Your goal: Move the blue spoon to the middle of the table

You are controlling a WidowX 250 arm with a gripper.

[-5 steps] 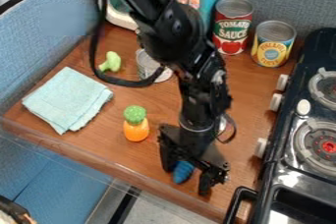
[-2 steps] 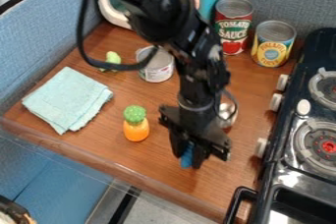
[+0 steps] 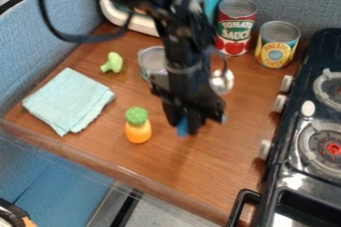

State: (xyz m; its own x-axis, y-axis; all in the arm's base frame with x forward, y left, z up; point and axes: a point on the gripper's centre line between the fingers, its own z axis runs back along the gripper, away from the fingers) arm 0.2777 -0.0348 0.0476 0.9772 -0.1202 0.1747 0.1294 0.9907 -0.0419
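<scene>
Blue spoon (image 3: 182, 128) btwn gripper (image 3: 184, 124) tips

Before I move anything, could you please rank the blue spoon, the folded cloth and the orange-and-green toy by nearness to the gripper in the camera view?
1. Blue spoon: held in the gripper.
2. Orange-and-green toy: just off the gripper, toward the picture's left.
3. Folded cloth: farther left, beyond the toy.

Black jointed robot arm, loose black cable, glossy segments, black two-finger pincer (image 3: 190, 124)
</scene>
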